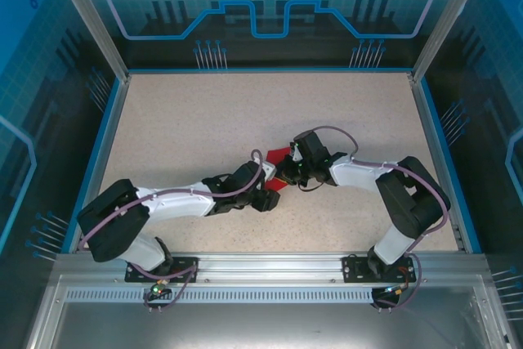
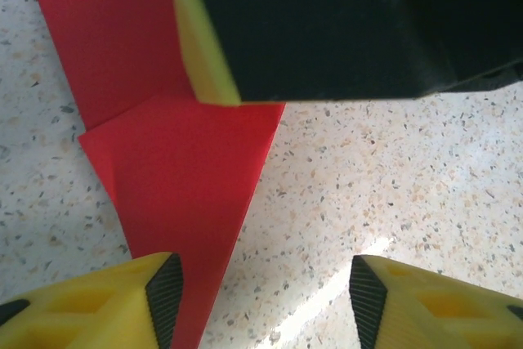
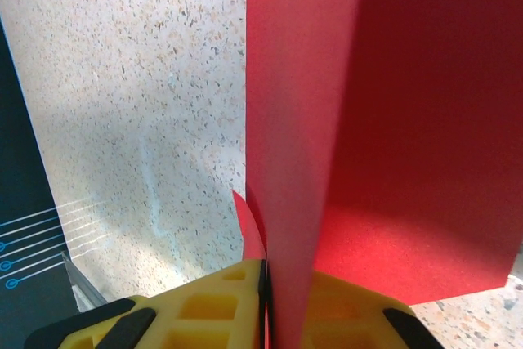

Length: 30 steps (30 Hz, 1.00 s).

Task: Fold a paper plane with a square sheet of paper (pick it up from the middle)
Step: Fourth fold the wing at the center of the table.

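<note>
Top view: both arms reach inward and meet near the middle of the speckled table (image 1: 204, 120). The left gripper (image 1: 265, 196) and the right gripper (image 1: 286, 174) sit close together. The red paper (image 1: 278, 154) shows as small patches between and just behind them. From this height it is not possible to tell how either pair of fingers stands.

Right wrist view: the detail of the grip is legible here. The two yellow fingers (image 3: 204, 308) are pressed together, with the red paper (image 3: 409, 120) clamped between them. One layer rises edge-on from the pinch, and a broader flap spreads to the right above the table (image 3: 122, 79).

Left wrist view: the yellow fingers (image 2: 106, 300), with their black pads, stand well apart and hold nothing. The red paper (image 2: 188, 177) is held up by the right gripper as a folded wedge, one layer overlapping another. It narrows to a point running just beside the left-hand pad. A black housing with a yellow edge (image 2: 343, 30) comes down onto the wide end of the paper from the top of the frame.
</note>
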Motion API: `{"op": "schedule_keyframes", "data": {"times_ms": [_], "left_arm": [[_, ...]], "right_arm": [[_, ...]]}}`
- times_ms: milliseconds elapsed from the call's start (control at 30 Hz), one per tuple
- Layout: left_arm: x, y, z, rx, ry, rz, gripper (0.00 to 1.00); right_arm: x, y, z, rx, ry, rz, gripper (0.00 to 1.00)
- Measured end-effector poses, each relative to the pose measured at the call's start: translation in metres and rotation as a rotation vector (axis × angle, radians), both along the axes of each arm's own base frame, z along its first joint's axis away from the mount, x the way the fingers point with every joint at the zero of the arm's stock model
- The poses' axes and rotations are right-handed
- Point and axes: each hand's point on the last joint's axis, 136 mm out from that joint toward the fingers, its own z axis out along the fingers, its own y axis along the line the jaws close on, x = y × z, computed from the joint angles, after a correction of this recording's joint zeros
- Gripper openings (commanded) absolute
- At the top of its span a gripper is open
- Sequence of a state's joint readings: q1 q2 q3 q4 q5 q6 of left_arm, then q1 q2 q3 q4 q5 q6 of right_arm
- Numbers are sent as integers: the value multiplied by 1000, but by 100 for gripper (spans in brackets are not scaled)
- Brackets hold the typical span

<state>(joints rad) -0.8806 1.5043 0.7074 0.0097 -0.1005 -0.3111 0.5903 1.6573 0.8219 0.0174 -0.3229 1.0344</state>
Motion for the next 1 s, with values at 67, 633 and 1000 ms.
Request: {"op": "schedule_keyframes", "data": {"times_ms": [67, 633, 1000], "left_arm": [[1, -1, -4, 20, -3, -3, 54], [9, 11, -17, 100, -31, 47, 39], [8, 13, -27, 128, -18, 49, 34]], "right_arm": [[1, 1, 0, 0, -2, 4, 12], [-1, 2, 0, 3, 3, 12, 13], [2, 4, 1, 2, -1, 16, 13]]}}
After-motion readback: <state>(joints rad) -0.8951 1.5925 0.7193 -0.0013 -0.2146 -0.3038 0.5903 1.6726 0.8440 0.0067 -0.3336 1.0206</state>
